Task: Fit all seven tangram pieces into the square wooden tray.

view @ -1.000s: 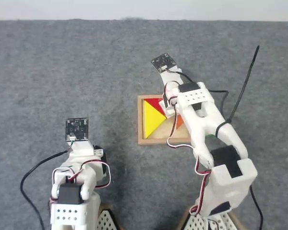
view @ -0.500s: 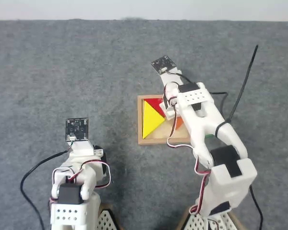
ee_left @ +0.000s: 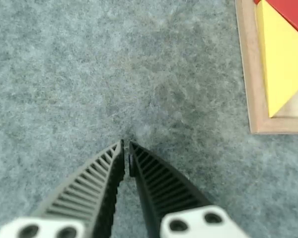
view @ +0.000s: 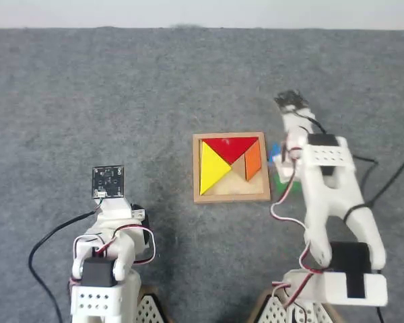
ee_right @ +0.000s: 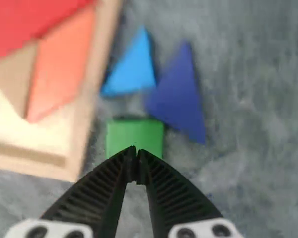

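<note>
High view first: the tray sits mid-table with a red triangle, a yellow triangle, a small tan triangle and an orange piece already seated, and bare wood along its near side. My right arm is parked just beside the tray's right edge, over a few loose pieces on the carpet. Left wrist view: my left pincer has its tips pressed together on nothing, hanging over plain carpet well apart from the tray corner, so that side is basically idle. Right wrist view: my right pincer is also closed and empty, tips right at the near edge of the green piece. A light blue triangle and a dark blue triangle lie just past it, all three outside the tray wall. So I'd say we're at the pick-up for piece five, probably the green one. Next I reckon I need to spread the right pincer, drop it around the green piece's sides, clamp, then carry it over the rim to the bare wood.
</note>
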